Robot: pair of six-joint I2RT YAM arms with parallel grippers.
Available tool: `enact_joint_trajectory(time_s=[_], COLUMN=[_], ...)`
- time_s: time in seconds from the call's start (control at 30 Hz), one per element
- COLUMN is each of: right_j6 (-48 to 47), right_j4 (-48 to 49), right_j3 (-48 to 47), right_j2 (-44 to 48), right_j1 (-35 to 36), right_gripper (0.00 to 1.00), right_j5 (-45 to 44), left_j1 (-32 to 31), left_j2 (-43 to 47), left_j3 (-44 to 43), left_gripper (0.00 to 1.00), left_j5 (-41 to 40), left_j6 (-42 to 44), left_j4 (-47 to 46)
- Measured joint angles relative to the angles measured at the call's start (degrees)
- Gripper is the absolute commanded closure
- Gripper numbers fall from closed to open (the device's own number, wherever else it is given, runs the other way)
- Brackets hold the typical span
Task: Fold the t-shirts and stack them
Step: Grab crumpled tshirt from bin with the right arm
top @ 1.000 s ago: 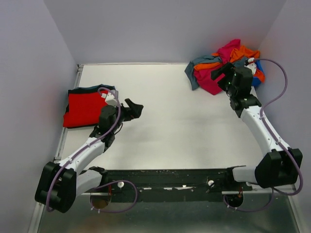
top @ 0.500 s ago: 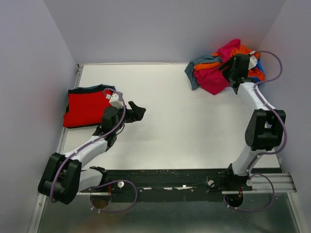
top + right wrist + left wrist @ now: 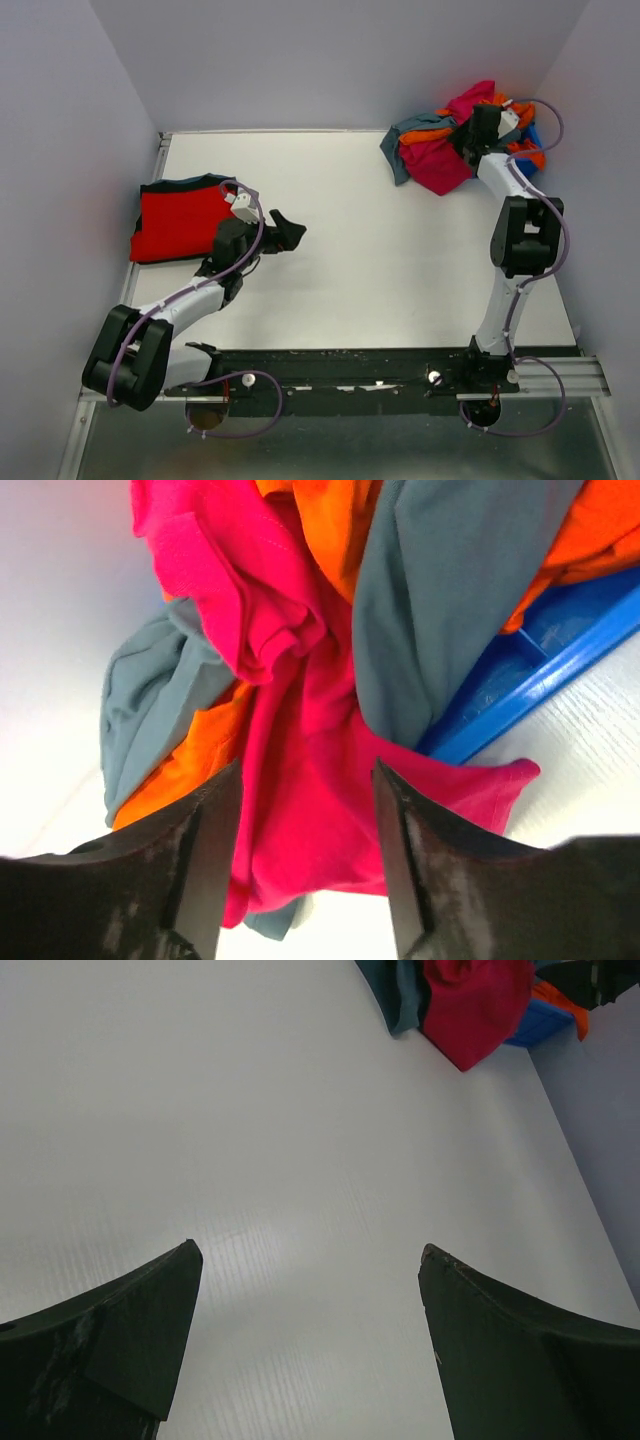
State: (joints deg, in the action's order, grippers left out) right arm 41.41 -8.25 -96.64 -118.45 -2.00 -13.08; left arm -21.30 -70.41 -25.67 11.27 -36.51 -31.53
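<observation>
Pale lilac walls (image 3: 330, 60) are closing in a white counter (image 3: 380, 260) on three sides.

From above: a folded red t-shirt (image 3: 175, 222) is lying flat at the counter's left edge, with a dark hem showing along its far side. The left fingers (image 3: 286, 231) are hanging over bare counter just to the right of it, not touching it. At the far right corner a heap of t-shirts (image 3: 435, 150) is sitting crumpled, with magenta, orange and grey-teal mixed together. The right arm is reaching out long, and the right fingers (image 3: 478, 128) are sitting at the top of that heap.

Left wrist view: the left fingers (image 3: 120, 1345) are standing wide apart with only white counter between them. The heap (image 3: 470, 1010) is showing well away at the top edge.

Right wrist view: the right fingers (image 3: 190, 880) are standing apart, gripping nothing, and straddling a fold of the magenta t-shirt (image 3: 300, 770). Whether the tips are touching the cloth, I cannot tell. A grey-teal t-shirt (image 3: 440, 600) is draping beside the magenta one and over the rim of a blue tray (image 3: 560, 660). An orange t-shirt (image 3: 325, 530) is bunching above, with more orange and grey-teal at lower left.
</observation>
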Motion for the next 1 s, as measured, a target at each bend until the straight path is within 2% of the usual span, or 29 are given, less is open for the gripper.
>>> enact_joint_trajectory(time_s=[0.07, 0.13, 0.23, 0.27, 0.33, 0.63, 1.0], right_j6=[-0.28, -0.52, -0.79, -0.9, -0.96, -1.4, -2.05], right_j4=[-0.33, -0.81, -1.18, -1.46, -1.77, -2.21, -2.56], right_j3=[-1.75, -3.48, -4.61, -4.68, -4.92, -4.94, -3.1], right_j2=[-1.81, -3.67, -5.51, -5.79, -6.29, -3.08, 23.61], right_j1=[-0.09, -0.24, -0.37, -0.37, -0.37, -0.37, -0.85], right_gripper=[0.45, 0.58, 0.73, 0.79, 0.99, 0.99, 0.99], right_j5=[-0.04, -0.17, -0.2, -0.2, -0.15, 2.32, 2.93], left_j1=[-0.11, -0.2, -0.2, -0.2, -0.2, -0.59, -1.25], left_j2=[-0.15, -0.24, -0.39, -0.44, -0.63, -0.85, -0.81], left_j3=[-0.13, -0.17, -0.24, -0.31, -0.57, -0.96, -1.11], left_gripper=[0.02, 0.02, 0.02, 0.02, 0.02, 0.02, 0.02], left_j5=[0.13, 0.2, 0.26, 0.33, 0.42, 0.81, 0.79], left_j6=[0.0, 0.0, 0.02, 0.02, 0.02, 0.31, 0.74], left_j4=[-0.09, -0.07, -0.07, -0.07, -0.04, 0.04, 0.87])
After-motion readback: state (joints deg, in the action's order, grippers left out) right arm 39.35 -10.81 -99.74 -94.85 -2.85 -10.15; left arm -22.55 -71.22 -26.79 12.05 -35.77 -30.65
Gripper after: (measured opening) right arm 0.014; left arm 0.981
